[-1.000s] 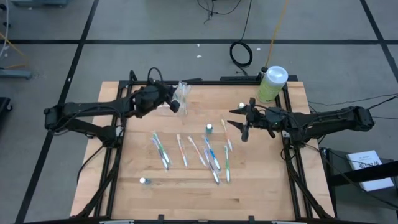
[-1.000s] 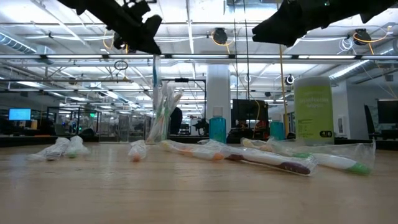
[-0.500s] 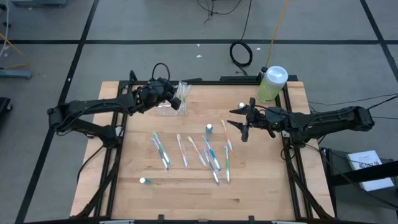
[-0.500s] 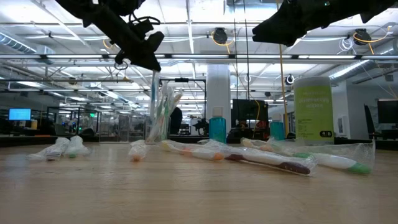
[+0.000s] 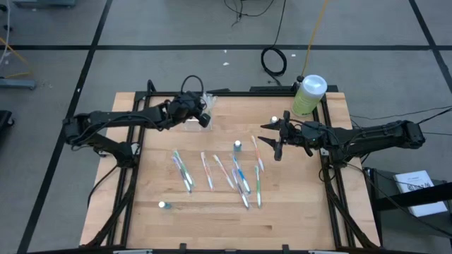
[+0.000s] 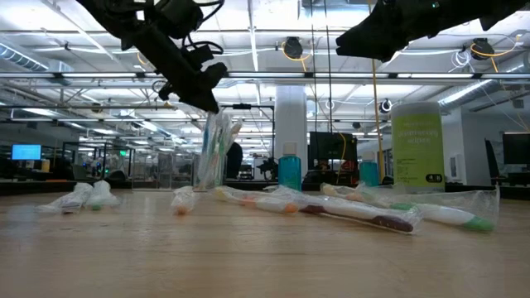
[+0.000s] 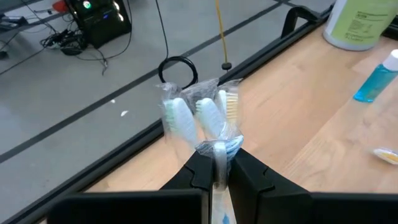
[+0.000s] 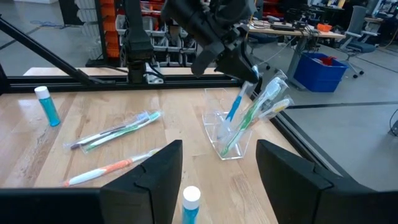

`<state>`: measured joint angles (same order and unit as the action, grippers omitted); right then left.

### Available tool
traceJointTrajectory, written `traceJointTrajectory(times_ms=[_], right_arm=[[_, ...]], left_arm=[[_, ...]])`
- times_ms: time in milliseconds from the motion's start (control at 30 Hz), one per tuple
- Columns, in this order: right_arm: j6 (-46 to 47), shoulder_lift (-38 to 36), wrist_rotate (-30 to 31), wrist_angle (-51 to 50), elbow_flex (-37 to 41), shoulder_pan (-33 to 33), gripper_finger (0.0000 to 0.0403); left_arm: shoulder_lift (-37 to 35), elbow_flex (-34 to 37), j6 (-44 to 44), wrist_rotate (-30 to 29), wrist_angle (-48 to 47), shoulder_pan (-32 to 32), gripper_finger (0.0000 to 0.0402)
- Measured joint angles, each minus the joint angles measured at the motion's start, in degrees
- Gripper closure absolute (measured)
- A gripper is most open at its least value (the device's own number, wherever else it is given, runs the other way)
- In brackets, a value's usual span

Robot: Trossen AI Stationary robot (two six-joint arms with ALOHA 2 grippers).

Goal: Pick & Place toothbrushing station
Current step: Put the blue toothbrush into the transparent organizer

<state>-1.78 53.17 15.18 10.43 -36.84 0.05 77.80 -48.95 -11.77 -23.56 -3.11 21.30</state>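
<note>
Plainly found the left gripper (image 7: 217,152) clenched on the handle of a wrapped blue toothbrush (image 8: 237,104), poised above the far left part of the table. Saw the brush slanting down into the toothbrushing station (image 8: 231,132), a clear holder standing upright on the wood near the far edge. Counted a few other wrapped brushes leaning in its compartments already, heads up. Could not tell whether the held brush had reached the bottom.

Noted the right gripper (image 5: 272,141) hanging released and empty over the right side of the table, well apart from the holder, jaws wide, with a small white-capped blue bottle (image 5: 238,146) near it.

Judged the job partly done: some brushes stowed, one going in. Reckoned much left, with a scatter of loose wrapped toothbrushes (image 5: 226,176) lying flat mid-table, plus another small bottle (image 5: 163,205) near the front left.

Marked a large green bottle (image 5: 308,95) with a white cap at the far right corner. Took the wooden table (image 5: 296,212) as pale, framed in black rails. Beyond it, made out grey floor with a coiled cable (image 5: 274,61), and in the low view a long hall with ceiling lights and a pillar.
</note>
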Motion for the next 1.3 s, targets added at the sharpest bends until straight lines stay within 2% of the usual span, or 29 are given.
traceJointTrajectory(times_ms=[400,500,767,967,1100,1300], right_arm=[[0.02,0.0,0.0,0.0,0.0,-0.01,0.0206],[0.16,0.0,0.0,-0.02,0.0,0.0,0.0206],[0.2,0.0,0.0,-0.02,0.0,0.0,0.0206],[0.22,0.0,0.0,-0.02,0.0,0.0,0.0206],[0.24,0.0,0.0,-0.02,0.0,0.0,0.0206],[0.31,0.0,0.0,0.0,0.0,0.0,0.0206]], left_arm=[[0.59,0.0,-0.6,-0.44,0.37,0.0,0.0368],[0.59,0.0,-0.86,-0.46,0.39,0.0,0.0341],[0.59,0.0,-1.53,-1.96,2.82,0.01,0.0236],[0.59,0.0,0.04,-1.95,3.89,0.46,0.019],[0.59,0.0,-0.67,-1.93,3.06,1.77,0.0181],[1.88,0.04,-0.1,-1.91,2.65,1.97,0.0196]])
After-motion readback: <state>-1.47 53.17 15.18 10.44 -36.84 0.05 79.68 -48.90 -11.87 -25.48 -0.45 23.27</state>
